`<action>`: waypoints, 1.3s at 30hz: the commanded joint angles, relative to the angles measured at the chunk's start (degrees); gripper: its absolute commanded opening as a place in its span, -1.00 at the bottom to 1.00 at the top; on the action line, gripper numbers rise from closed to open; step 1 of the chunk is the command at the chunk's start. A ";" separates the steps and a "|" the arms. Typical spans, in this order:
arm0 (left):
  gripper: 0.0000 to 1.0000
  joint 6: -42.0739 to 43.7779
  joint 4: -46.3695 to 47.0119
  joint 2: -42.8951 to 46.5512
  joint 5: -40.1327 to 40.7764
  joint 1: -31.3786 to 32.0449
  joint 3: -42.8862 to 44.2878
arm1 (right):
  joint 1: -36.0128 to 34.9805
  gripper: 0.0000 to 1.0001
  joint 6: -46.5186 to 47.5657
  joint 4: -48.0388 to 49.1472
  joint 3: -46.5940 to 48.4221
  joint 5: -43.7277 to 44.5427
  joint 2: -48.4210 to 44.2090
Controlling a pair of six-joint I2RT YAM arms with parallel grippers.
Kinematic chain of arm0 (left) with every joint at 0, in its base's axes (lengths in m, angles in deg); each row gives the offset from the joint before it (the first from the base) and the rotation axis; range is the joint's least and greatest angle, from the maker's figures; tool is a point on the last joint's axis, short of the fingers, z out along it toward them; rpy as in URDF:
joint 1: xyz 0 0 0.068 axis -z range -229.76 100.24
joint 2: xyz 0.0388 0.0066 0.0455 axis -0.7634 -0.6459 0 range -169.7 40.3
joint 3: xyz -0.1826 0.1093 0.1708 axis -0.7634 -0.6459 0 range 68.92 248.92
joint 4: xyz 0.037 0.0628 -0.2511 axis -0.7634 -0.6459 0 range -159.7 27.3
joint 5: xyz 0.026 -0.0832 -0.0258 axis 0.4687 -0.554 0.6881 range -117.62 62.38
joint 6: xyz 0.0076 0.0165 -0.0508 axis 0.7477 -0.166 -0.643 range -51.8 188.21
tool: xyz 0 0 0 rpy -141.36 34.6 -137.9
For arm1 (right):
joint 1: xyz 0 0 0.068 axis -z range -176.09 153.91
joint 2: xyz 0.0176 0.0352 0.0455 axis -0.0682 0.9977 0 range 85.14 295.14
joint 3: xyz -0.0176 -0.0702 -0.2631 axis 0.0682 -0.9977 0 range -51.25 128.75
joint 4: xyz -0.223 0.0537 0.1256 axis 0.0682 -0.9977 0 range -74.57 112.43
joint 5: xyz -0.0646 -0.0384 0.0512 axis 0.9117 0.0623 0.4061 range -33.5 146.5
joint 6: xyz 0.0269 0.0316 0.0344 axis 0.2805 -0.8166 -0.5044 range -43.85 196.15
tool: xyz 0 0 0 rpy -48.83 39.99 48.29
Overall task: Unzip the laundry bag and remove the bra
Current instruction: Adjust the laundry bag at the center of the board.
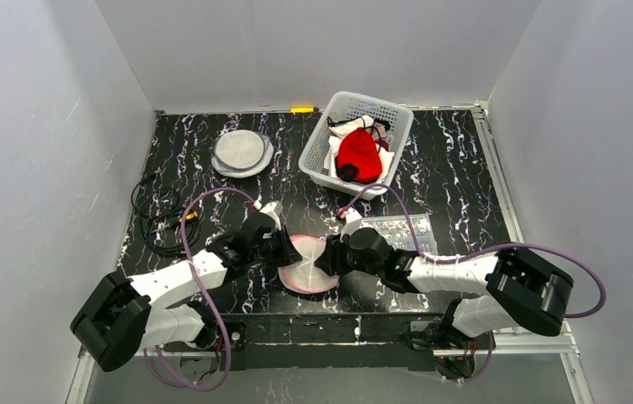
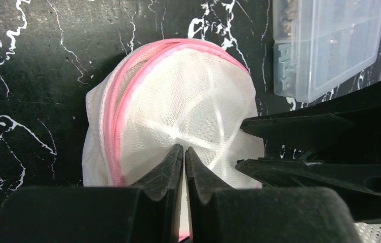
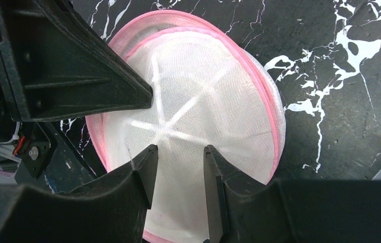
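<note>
The laundry bag (image 1: 306, 269) is a round white mesh pouch with a pink zipper rim, lying flat between my two grippers. It fills the left wrist view (image 2: 188, 106) and the right wrist view (image 3: 203, 101). The pink zipper (image 2: 113, 114) runs closed around its edge. My left gripper (image 2: 184, 148) is shut, its fingertips over the middle of the bag. My right gripper (image 3: 179, 150) is open, its jaws over the mesh near the middle of the bag. The bra does not show through the mesh.
A white basket (image 1: 316, 158) with a red garment (image 1: 358, 156) stands at the back. A second round mesh bag (image 1: 242, 152) lies back left. A clear plastic box (image 1: 399, 227) sits right of the bag. A black cable coil (image 1: 157, 217) lies at the left.
</note>
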 commanded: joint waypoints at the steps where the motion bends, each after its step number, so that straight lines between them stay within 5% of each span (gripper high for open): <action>1: -0.91 0.89 0.14 -1.62 3.05 -0.08 -1.31 | -0.11 -0.07 -0.24 3.05 -1.16 1.82 2.01; 26: -0.85 0.45 2.68 1.16 0.25 -0.08 -4.81 | -0.44 -0.04 2.44 1.73 -3.13 -1.72 2.45; 39: -0.48 1.74 -13.89 17.42 1.55 0.00 1.40 | -0.40 0.66 8.85 -20.29 11.06 -2.48 -11.47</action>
